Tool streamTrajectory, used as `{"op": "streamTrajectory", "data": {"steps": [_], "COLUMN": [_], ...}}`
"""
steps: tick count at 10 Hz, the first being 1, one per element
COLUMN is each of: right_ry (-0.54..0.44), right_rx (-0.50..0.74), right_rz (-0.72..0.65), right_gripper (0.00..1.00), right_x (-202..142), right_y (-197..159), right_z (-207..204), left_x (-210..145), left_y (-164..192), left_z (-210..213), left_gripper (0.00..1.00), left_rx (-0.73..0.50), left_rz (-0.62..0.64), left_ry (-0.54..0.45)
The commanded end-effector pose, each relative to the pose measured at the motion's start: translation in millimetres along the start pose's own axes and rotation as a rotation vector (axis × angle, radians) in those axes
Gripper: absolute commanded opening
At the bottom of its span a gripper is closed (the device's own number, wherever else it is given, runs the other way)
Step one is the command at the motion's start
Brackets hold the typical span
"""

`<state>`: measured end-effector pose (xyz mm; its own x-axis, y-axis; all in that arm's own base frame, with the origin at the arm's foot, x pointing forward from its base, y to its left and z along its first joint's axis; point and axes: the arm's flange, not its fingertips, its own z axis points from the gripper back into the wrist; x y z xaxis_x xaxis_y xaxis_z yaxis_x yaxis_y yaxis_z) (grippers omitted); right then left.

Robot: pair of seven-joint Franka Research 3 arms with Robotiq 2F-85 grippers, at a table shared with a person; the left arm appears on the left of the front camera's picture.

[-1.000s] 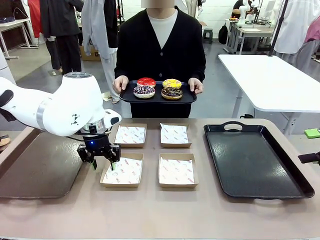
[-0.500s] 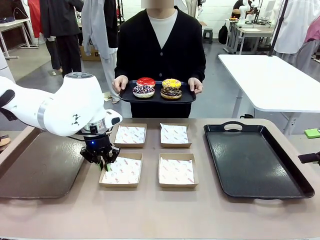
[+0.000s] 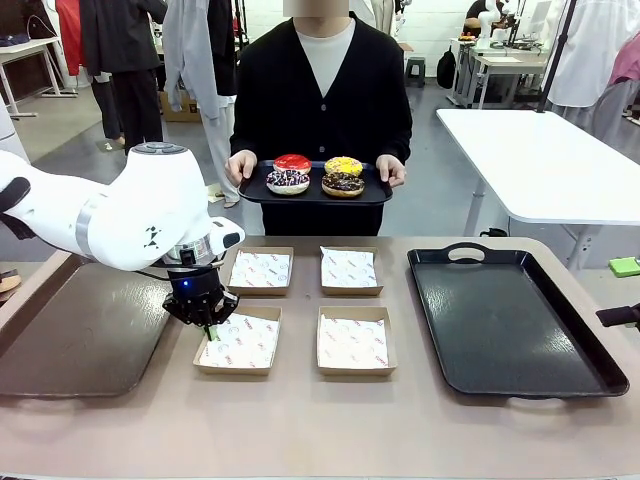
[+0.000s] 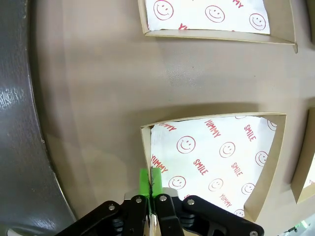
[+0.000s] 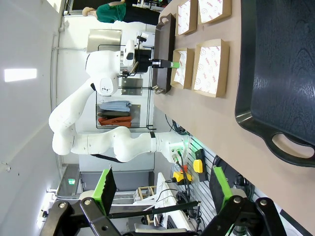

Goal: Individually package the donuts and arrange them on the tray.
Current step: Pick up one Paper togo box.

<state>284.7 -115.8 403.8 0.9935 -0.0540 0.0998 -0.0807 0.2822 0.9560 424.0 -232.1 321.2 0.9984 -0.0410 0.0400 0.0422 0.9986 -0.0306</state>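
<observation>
A person at the far side holds a small black serving tray [image 3: 315, 198] with the donuts on it: red-glazed [image 3: 292, 162], yellow-glazed [image 3: 344, 165], sprinkled [image 3: 288, 181] and dark chocolate [image 3: 343, 185]. My left gripper [image 3: 212, 330] [image 4: 150, 179] is shut on the left wall of the near-left paper box [image 3: 240, 342] [image 4: 216, 162], green pads pinching the cardboard. The large black tray [image 3: 510, 320] [image 5: 280, 73] lies on the table at the right. In its own wrist view my right gripper [image 5: 162, 187] is open and holds nothing, well off from the table.
Three more paper-lined boxes sit mid-table: far left [image 3: 261, 269], far right [image 3: 349, 269], near right [image 3: 352, 341]. A dark brown tray [image 3: 80, 335] [image 4: 19, 123] lies just left of the left gripper. A white table [image 3: 540, 160] stands behind on the right.
The left gripper shut on the near-left box's left wall; the box shifted slightly left. The person and the donuts stayed put.
</observation>
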Motion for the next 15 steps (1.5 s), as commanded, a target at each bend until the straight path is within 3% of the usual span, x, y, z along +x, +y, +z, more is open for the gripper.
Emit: {"op": "streamTrajectory", "data": {"steps": [1, 5, 9, 12, 15], "right_ry": [-0.007, -0.007, -0.007, -0.007, -0.007], "right_rx": [-0.001, -0.001, -0.001, -0.001, -0.001], "right_rz": [-0.002, -0.002, -0.002, -0.002, -0.002], "right_gripper": [1.0, 1.0, 1.0, 1.0, 1.0], "right_x": [0.1, 0.1, 0.1, 0.1, 0.1], "right_y": [-0.5, -0.5, -0.5, -0.5, -0.5], "right_z": [-0.9, -0.9, -0.9, -0.9, -0.9], "left_x": [-0.1, -4.2, 5.5, 40.7, 92.6], "left_y": [-4.6, -5.4, -1.3, 3.1, 4.9], "left_z": [5.2, 63.2, 152.8, 194.5, 191.6], "left_gripper": [0.0, 0.0, 0.0, 0.0, 0.0], "left_rx": [0.044, 0.128, 0.05, 0.036, 0.049], "left_rz": [0.019, 0.002, 0.049, 0.064, 0.102], "left_ry": [0.01, 0.05, -0.068, -0.112, -0.042]}}
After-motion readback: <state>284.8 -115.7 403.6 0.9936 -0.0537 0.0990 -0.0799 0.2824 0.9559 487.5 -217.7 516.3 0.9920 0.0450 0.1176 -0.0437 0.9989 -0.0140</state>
